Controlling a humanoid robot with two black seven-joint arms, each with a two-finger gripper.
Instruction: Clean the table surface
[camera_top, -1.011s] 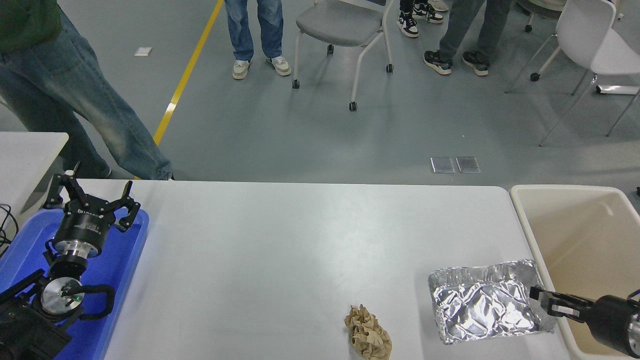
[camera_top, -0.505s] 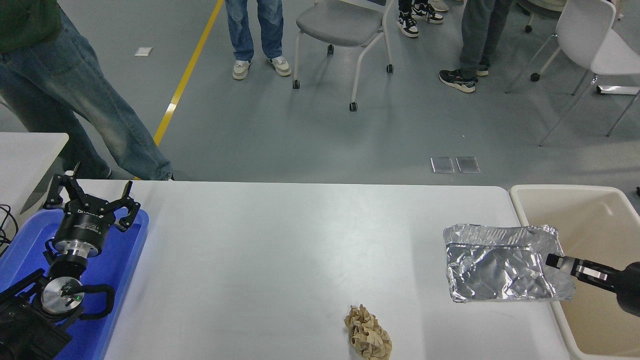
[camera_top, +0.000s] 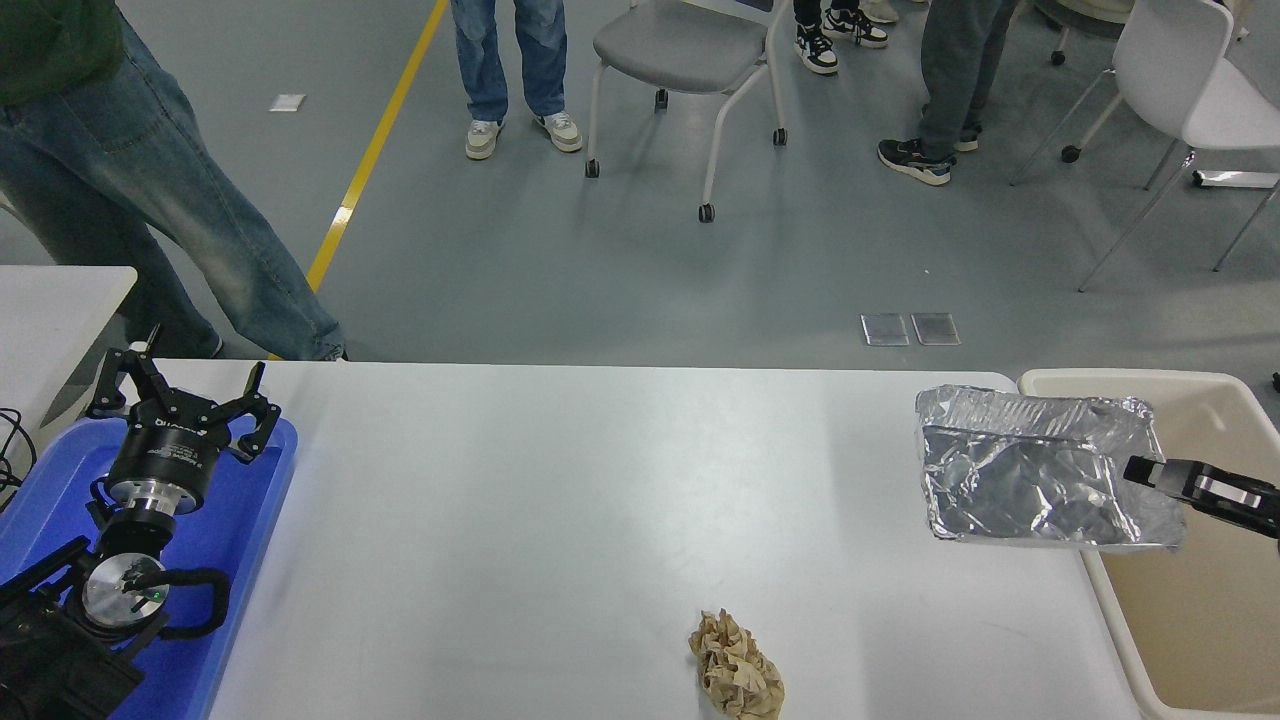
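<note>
Where the right gripper (camera_top: 1140, 470) enters from the right edge, its fingers are clamped on the right rim of a crumpled aluminium foil tray (camera_top: 1030, 480), which hangs clear of the table surface (camera_top: 560, 500) and tilts with its open side toward the camera. Part of the tray overhangs the table's far right corner, and its right end reaches over the far part of the left rim of the beige plastic tub (camera_top: 1200, 620) that stands just beside the table's right edge. Only the right arm's black end section is in view.

On the table surface, which fills the lower middle of the view, a crumpled brown paper ball (camera_top: 736, 676) lies near the front edge, well apart from the tray. At the lower left, the left gripper (camera_top: 180, 395) hangs over a blue tray (camera_top: 250, 560) with its fingers spread apart and holding nothing. A second white table (camera_top: 50, 310) shows by its corner at the left edge.

Beyond the table, on the grey floor, stand a grey wheeled chair (camera_top: 680, 60), a white chair (camera_top: 1190, 80), and several persons seen only by their legs.
</note>
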